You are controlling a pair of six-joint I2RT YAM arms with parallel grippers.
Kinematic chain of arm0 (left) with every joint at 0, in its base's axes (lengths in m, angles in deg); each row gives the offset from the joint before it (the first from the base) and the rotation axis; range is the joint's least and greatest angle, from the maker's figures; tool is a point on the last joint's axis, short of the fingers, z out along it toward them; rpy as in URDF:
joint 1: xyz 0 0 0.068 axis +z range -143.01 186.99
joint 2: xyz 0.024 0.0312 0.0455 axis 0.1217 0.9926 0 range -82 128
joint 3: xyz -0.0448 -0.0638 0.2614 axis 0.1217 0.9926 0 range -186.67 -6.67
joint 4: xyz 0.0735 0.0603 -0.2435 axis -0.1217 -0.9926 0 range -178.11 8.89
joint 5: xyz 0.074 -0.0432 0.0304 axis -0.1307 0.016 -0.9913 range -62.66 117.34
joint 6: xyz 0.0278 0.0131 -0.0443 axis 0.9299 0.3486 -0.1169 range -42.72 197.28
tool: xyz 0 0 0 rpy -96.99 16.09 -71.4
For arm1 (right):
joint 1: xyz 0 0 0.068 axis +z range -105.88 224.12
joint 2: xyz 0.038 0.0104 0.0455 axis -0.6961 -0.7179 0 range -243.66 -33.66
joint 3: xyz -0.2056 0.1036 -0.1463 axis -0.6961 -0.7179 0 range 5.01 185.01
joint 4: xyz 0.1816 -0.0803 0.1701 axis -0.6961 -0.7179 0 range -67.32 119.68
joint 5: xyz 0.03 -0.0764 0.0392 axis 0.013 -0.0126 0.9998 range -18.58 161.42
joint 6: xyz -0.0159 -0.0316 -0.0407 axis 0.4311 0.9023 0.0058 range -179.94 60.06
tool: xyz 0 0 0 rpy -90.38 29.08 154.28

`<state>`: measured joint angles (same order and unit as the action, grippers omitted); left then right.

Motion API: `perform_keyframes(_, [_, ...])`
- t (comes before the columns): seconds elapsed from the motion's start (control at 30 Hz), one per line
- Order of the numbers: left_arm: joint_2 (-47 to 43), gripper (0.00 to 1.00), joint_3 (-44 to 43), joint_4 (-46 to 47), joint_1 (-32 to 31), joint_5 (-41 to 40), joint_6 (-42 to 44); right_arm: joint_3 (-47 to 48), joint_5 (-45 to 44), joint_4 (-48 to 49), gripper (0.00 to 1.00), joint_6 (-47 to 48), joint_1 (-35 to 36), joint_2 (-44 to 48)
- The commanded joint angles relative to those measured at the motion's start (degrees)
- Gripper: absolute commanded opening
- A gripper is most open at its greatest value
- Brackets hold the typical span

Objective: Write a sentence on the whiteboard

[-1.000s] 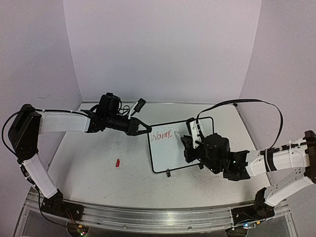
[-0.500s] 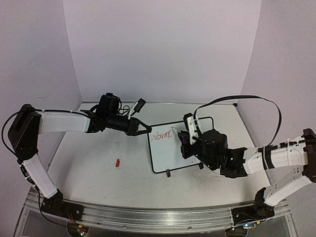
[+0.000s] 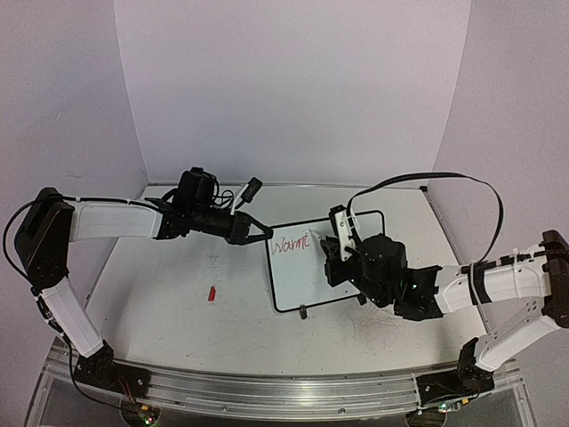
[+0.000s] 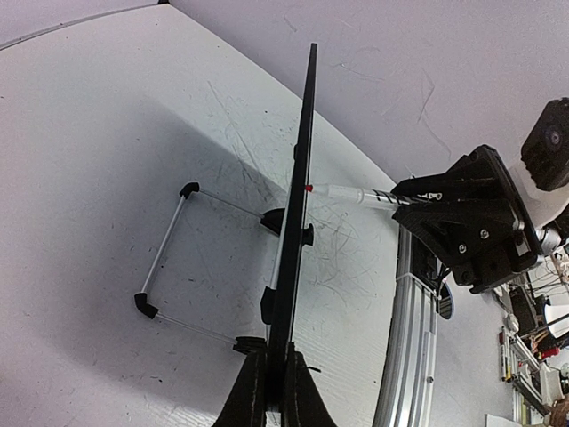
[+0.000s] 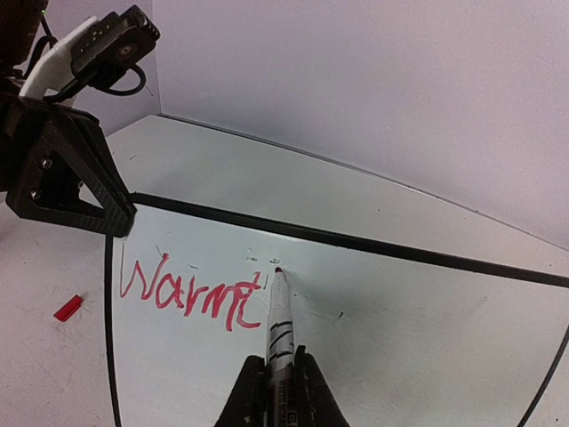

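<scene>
The whiteboard (image 3: 307, 283) lies mid-table with a black frame. Red letters reading "Warmt" (image 3: 291, 242) sit at its upper left and also show in the right wrist view (image 5: 191, 294). My left gripper (image 3: 263, 235) is shut on the board's left edge; its wrist view sees the board (image 4: 302, 178) edge-on between the fingers (image 4: 276, 382). My right gripper (image 3: 336, 252) is shut on a white marker (image 5: 281, 311), clamped between the fingers (image 5: 280, 378). The red tip rests at the board (image 5: 400, 329) just right of the "t". The marker also shows in the left wrist view (image 4: 351, 194).
A small red cap (image 3: 212, 293) lies on the scuffed tabletop left of the board and also shows in the right wrist view (image 5: 68, 308). The board's two black clip feet (image 3: 302, 311) stick out at its near edge. White walls enclose the table on three sides.
My right gripper has shifted slightly left and away with the marker, so the tip now sits higher, just right of the "t". The left arm and board have not moved.
</scene>
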<state>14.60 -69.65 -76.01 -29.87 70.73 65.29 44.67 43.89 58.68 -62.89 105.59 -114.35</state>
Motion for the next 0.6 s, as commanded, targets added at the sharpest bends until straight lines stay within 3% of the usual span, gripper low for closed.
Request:
perform_keyframes(0.0, [-2.91,0.0,-0.12,1.41,0.12,0.36,-0.32,1.6,-0.92,-0.72,0.0,-1.1,-0.24,-0.11])
perform_keyframes(0.57, [-2.86,0.0,-0.21,1.47,0.13,0.38,-0.32,-0.94,1.28,-3.27,0.0,-4.0,-0.19,1.57])
